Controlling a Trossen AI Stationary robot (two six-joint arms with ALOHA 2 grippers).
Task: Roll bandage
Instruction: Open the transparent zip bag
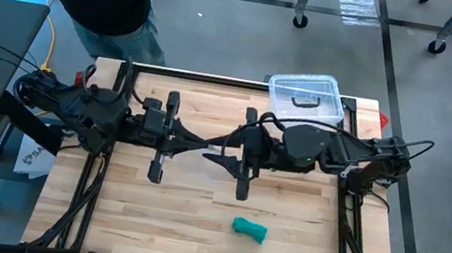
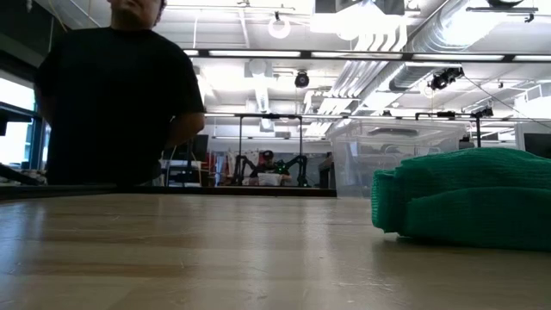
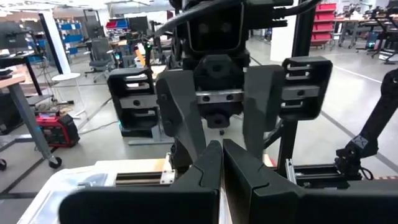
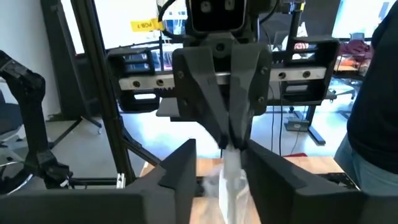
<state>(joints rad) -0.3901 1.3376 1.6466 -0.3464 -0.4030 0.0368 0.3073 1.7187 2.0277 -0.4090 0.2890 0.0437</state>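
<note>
Low view, nearest: a green, loosely bunched knitted-fabric bandage (image 2: 465, 200) lies on the pale wooden table (image 2: 172, 258), close to this camera and untouched.
High view, bandage: it sits on the table's near half (image 1: 149, 223), right of centre, as a small crumpled green lump (image 1: 250, 229), well apart from both arms.
Left end effector: (image 1: 203, 145) held above mid-table, pointing toward the right arm; in the left wrist view its dark fingers (image 3: 205, 180) meet at the tips, closed on a thin, clear plastic piece.
Right end effector: (image 1: 211, 155) tip to tip with the left one; in the right wrist view its fingers (image 4: 180, 168) stand apart, partly open, with the plastic piece between them.
Farther back: a clear plastic box with a black handle (image 1: 306, 97) rests at the table's far edge; a person in a dark top (image 2: 116, 95) stands beyond it.
Step in hand: judged as passing the plastic piece from the left gripper to the right; neither arm is on the bandage.
Next move: the right gripper would need to close on the plastic piece held by the left.
</note>
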